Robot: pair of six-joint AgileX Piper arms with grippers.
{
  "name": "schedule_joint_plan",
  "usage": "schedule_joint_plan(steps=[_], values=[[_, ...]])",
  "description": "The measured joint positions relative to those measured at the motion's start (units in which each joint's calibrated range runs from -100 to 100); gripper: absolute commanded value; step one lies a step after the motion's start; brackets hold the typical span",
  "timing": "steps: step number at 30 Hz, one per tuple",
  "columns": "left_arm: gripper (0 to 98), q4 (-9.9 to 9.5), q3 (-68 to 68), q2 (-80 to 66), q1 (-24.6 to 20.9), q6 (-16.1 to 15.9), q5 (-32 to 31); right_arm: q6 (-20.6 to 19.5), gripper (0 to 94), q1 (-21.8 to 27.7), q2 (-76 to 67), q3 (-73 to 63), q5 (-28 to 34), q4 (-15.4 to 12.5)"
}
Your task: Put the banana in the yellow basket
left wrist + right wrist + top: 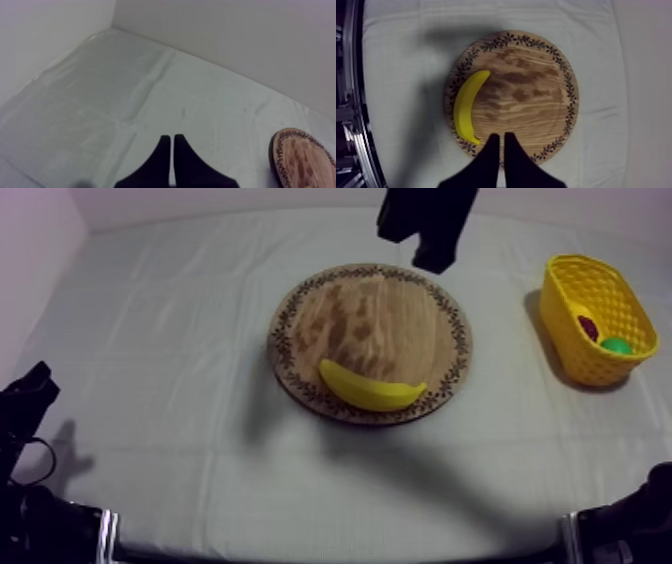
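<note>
Banana [370, 387] sat on the board [375, 313] near its rim, so nothing was done yet. Your right claw [500, 135] hovered over the board, fingers together and empty; left claw [172, 137] closed too. You had the grab, carry and basket [572, 338] drop left.

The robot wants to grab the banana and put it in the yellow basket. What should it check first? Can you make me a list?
1. Banana lying free on the wooden board: ok.
2. Right gripper above the board, near the banana: ok.
3. Right gripper open for the grab: not ok, its fingers lie together.
4. Left gripper out of the way: ok, shut, over the cloth beside the board.
5. Yellow basket upright with room: ok, it seems; a small red fruit and a green thing sit inside.
</note>
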Motion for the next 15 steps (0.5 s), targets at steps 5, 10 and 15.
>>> schedule_joint_plan(steps=[5,10,15], values=[[0.1,0.0,0.0,0.0,0.0,0.0,0.0,-1.0,31.4,-0.5,0.9,-0.7,0.3,0.2],[0.1,0.0,0.0,0.0,0.0,0.0,0.0,-2.2,54.9,-0.8,1.3,-0.8,0.5,0.4],[0.1,0.0,0.0,0.0,0.0,0.0,0.0,-3.1,68.9,-0.8,1.5,-0.1,0.5,0.4]])
